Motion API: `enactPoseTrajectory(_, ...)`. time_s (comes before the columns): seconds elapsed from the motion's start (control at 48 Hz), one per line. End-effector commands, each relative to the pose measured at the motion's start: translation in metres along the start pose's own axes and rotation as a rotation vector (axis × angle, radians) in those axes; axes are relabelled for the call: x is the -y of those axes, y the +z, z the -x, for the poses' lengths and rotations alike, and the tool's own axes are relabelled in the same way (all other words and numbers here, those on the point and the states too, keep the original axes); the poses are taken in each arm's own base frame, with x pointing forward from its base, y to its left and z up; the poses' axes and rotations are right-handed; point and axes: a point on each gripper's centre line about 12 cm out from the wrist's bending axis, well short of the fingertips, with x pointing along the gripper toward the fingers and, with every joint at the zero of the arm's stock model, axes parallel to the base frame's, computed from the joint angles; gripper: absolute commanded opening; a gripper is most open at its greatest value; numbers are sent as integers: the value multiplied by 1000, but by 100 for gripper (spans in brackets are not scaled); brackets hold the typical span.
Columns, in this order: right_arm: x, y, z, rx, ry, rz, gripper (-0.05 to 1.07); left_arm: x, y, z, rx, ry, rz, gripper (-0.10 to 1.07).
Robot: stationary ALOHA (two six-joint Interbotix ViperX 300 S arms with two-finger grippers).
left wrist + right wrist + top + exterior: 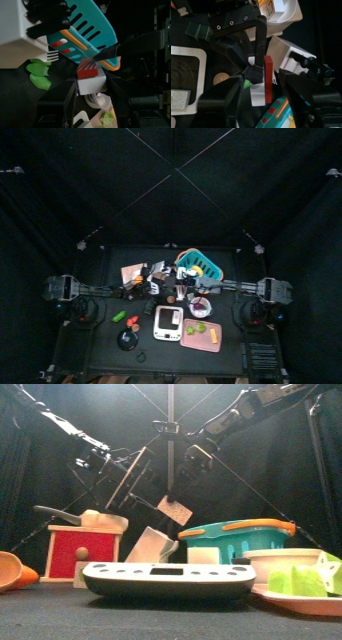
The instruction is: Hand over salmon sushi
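Both arms meet over the middle of the worktop (pixel 160 622), and the sushi (pixel 174 510) hangs in the air between them, well clear of everything below.

The left tool (pixel 91 86) is clenched on the sushi: its two jaws press the white rice block from either side, with the red salmon strip on the side away from the wrist. The right tool (pixel 259 91) stands released. Its jaws are spread wide, one on each side of the sushi, with a gap showing between each jaw and the piece. In the left wrist view one black finger of the right tool lies just beside the salmon; whether it touches cannot be told.

Seen from the front, the sushi hangs tilted, one corner down, above and beyond the scale (pixel 167 577), which lies at the near edge.

- A teal basket (pixel 238 536) with an orange rim stands to the right of the sushi and lower, on the worktop.
- A white bowl (pixel 283 562) sits right of the basket, and nearer still is a plate (pixel 297 602) with green pieces (pixel 310 579) on it.
- A red box (pixel 74 552) stands at the left.
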Motion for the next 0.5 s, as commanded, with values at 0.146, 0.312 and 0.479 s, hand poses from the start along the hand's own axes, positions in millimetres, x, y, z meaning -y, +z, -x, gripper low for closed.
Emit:
enactPoseTrajectory(0.146, 7, 5, 27, 102, -26, -45, 104, 5, 5, 3, 13, -27, -24, 55)
enactPoseTrajectory(0.312, 8, -2, 33, 139, -18, -101, 104, 5, 4, 4, 6, -42, -68, 55)
enactPoseTrajectory(0.479, 5, -6, 48, 211, -22, -144, 104, 5, -1, 9, -22, -80, -179, 55)
